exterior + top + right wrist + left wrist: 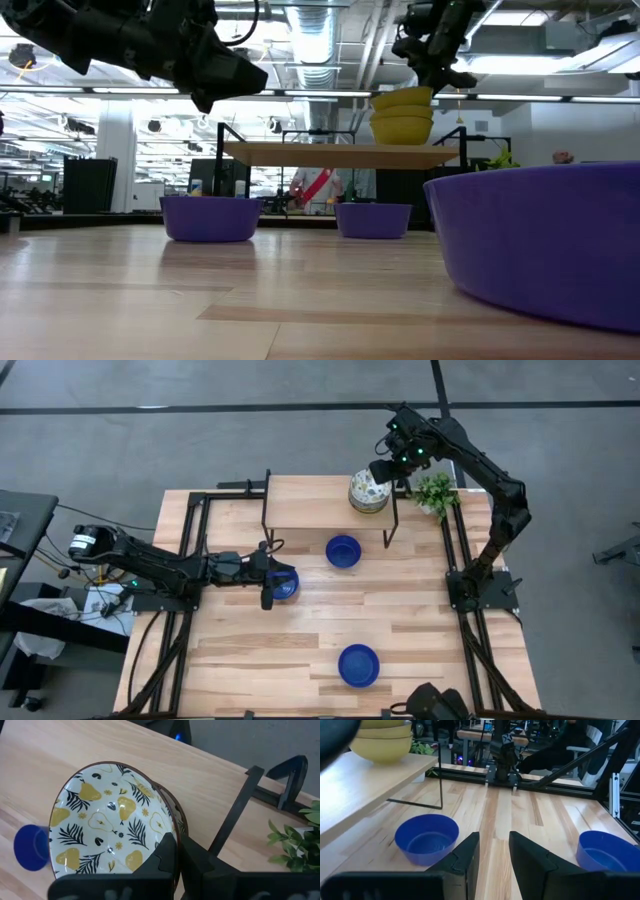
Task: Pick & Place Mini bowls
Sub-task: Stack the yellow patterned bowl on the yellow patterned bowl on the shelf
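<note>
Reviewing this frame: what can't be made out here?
1. Blue bowl under the left hand: in the high view the hand covers part of it, so contact is unclear.
2. Patterned bowl stack: count unclear. The high view looks straight down, and the right hand covers part of its top in the low view.
3. Near blue bowl: low view, cut by the right edge.

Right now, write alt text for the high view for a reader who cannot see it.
Seen from above, the left gripper hovers over a blue bowl on the wooden table, while the right gripper reaches the stacked patterned bowls on a raised shelf. Two more blue bowls and a potted plant sit nearby.
</note>
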You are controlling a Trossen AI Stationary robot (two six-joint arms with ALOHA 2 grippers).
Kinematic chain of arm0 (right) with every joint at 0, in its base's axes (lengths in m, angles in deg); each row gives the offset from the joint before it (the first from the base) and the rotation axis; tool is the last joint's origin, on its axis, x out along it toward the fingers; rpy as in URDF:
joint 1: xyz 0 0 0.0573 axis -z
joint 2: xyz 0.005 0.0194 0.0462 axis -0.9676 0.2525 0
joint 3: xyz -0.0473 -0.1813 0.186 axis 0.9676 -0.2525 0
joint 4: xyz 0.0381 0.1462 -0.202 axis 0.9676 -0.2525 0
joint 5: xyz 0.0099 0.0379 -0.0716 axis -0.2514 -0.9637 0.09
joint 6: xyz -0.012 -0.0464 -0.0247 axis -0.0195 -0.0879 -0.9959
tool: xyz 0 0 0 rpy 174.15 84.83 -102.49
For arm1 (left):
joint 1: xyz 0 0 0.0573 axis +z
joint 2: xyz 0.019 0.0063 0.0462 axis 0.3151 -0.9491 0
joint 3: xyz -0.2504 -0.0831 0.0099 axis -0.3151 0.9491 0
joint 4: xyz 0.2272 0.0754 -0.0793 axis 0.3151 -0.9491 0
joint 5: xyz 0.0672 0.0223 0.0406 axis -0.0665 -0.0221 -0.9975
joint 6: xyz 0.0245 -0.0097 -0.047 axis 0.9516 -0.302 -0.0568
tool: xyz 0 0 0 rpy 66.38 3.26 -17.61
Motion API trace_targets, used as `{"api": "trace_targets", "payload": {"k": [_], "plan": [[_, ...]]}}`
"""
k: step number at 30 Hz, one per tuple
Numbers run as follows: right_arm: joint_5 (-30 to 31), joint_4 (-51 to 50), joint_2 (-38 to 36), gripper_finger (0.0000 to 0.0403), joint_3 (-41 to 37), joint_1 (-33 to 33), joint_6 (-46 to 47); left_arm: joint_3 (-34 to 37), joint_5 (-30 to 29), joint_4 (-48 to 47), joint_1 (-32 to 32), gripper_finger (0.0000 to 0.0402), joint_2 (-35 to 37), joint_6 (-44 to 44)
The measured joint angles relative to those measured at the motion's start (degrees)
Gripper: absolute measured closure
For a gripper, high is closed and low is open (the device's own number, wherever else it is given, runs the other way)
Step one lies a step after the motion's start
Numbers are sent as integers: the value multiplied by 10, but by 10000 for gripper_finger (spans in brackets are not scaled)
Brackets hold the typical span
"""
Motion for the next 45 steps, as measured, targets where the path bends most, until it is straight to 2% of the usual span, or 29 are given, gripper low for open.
{"api": "trace_targets", "payload": {"k": [15,27,38,45], "plan": [[1,0,0,401,0,-7,9,0,0,1,0,297,0,0],[1,0,0,359,0,-8,6,0,0,1,0,297,0,0],[2,0,-1,356,0,-8,1,0,0,1,0,297,0,0],[29,-1,-1,356,0,-8,0,0,0,1,0,297,0,0]]}}
